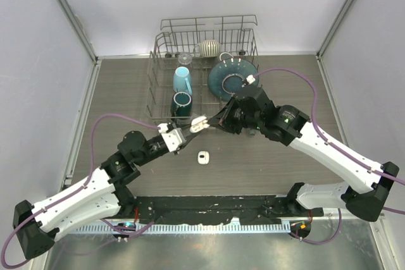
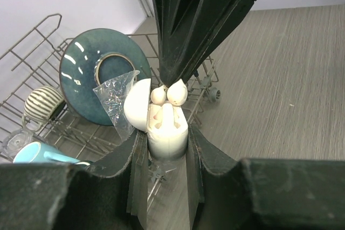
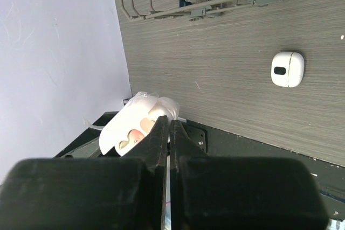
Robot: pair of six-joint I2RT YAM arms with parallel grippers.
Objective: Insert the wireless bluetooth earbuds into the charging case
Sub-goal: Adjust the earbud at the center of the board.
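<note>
The left gripper (image 2: 166, 134) clamps the open case (image 2: 167, 143) while the right gripper (image 2: 172, 79), fingers closed, presses an earbud (image 2: 177, 93) at its mouth, so this insertion looks nearly finished.

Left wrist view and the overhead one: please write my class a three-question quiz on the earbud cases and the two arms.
1. True or false: the open charging case lies on the table.
2. What does the right gripper pinch just above that case? A) an earbud B) a spoon C) a battery
3. Where is the closed case?
Key: 1 false, the left gripper has its jaws shut on it; 2 A; 3 on the table, in front of the dish rack.
</note>
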